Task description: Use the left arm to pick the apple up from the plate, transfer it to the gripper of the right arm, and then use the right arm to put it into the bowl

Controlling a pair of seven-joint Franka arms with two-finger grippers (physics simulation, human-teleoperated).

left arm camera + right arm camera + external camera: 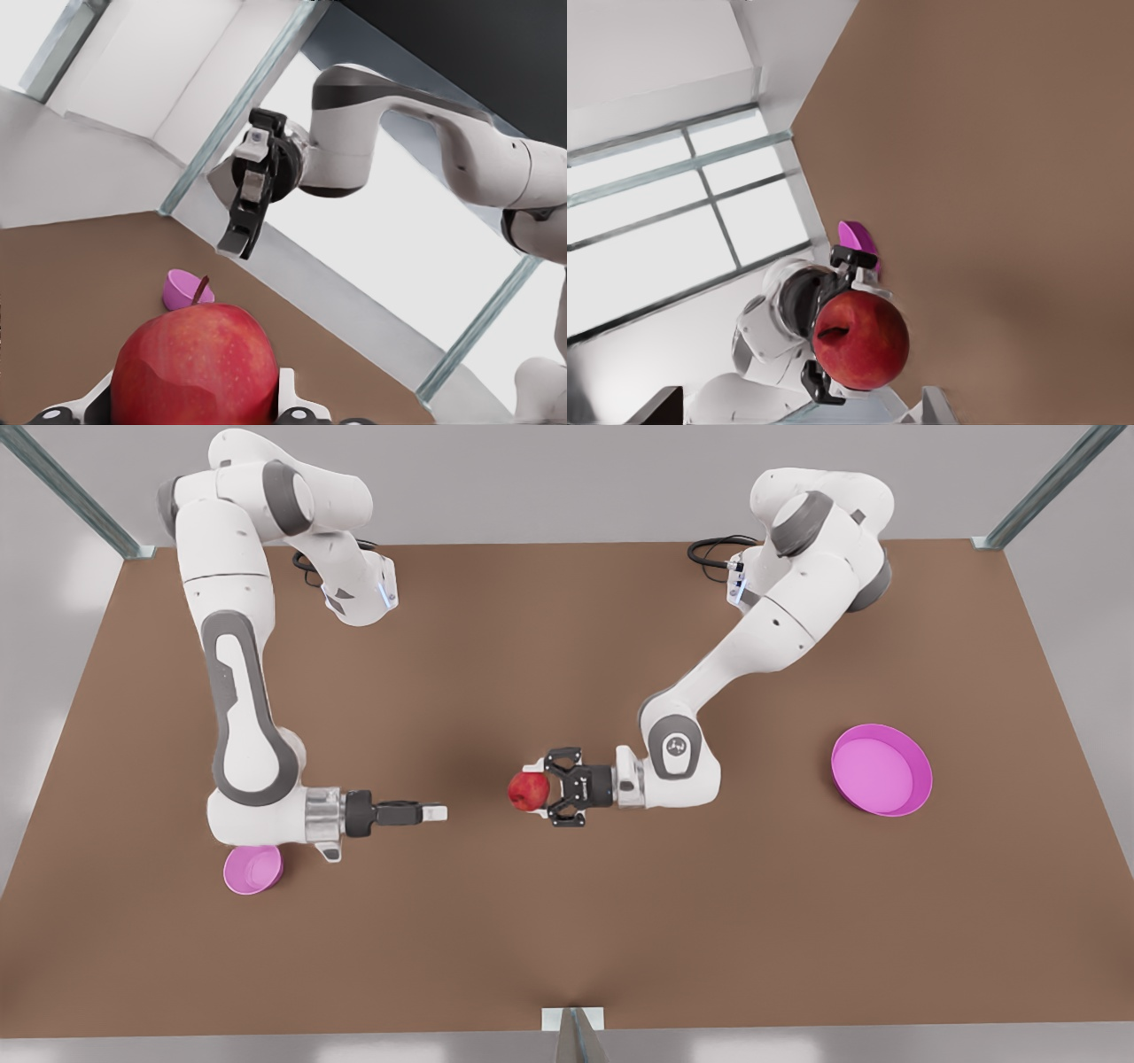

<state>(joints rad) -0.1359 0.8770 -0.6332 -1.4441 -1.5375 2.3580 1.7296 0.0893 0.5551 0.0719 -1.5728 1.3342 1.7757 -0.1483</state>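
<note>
The red apple [529,790] hangs above the middle of the table, and my left gripper [532,791] is shut on it, coming in from the front view's right. In the left wrist view the apple [195,367] sits between the white fingers [288,400]. My right gripper [434,812] points at it from the front view's left, open, a short gap away. The right wrist view looks at the apple [861,341] head-on. The small pink bowl [252,870] stands under the right arm's wrist. The wide pink plate [881,769] lies empty at the front view's right.
The brown table [567,939] is framed by metal posts [75,496] at its corners. In the left wrist view the right gripper [237,237] hangs above the bowl [182,288]. The plate [858,239] shows edge-on behind the left gripper.
</note>
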